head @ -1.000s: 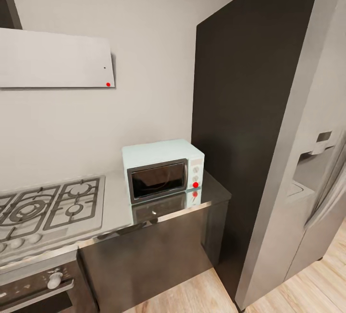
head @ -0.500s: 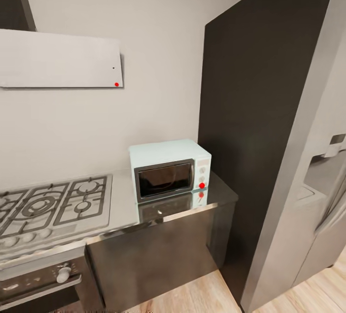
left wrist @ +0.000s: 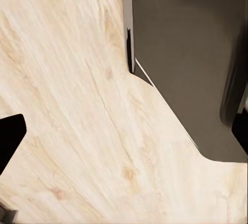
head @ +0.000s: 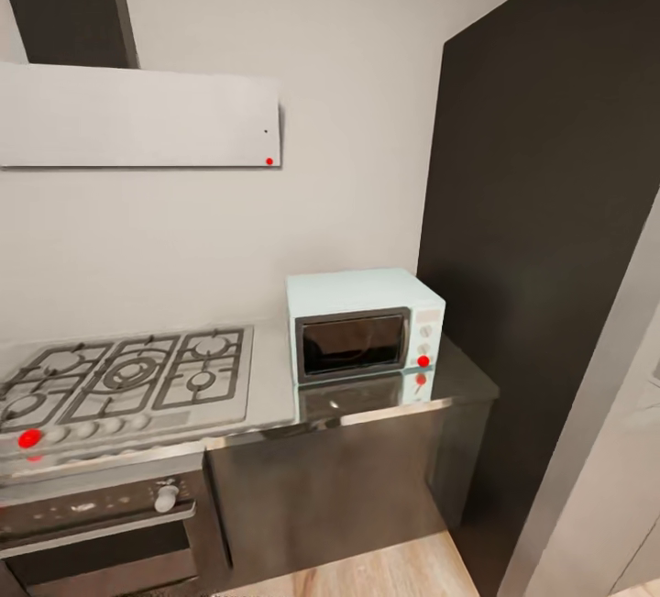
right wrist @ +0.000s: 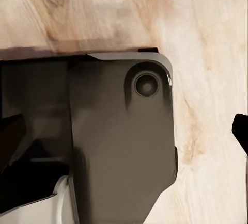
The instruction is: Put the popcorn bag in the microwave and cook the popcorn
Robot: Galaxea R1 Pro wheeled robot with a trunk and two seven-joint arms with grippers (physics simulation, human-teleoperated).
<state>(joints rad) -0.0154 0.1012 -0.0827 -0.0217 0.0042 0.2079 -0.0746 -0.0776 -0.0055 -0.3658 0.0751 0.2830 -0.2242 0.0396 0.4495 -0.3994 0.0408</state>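
So, early days on this one as far as I can judge. Nothing's been picked up, nothing's in the microwave [head: 365, 323], and heating hasn't started. Its dark glass door is closed, and I can't make out anything inside through it.

Both my arms are hanging low, wrist cams looking down at the wooden floor [left wrist: 77, 105]. My left gripper [left wrist: 124, 133] has its fingertips dark at opposite edges of the wrist shot, wide apart with nothing between them but floor and part of my own dark base [left wrist: 191, 53]. My right gripper [right wrist: 126, 131] is the same deal: fingertips far apart, empty, hovering over what I take to be part of my own dark base [right wrist: 119, 146].

The microwave sits well above and ahead of both grippers, on the countertop [head: 275, 386], at the end by a tall dark panel [head: 541, 258]. A gas hob [head: 128, 381] is beside it, with an oven [head: 101, 533] underneath and a hood [head: 137, 116] on the wall.

Popcorn bag: can't spot it anywhere on this stretch of counter, so finding it is step one. Then grab, open door, load, close, start.
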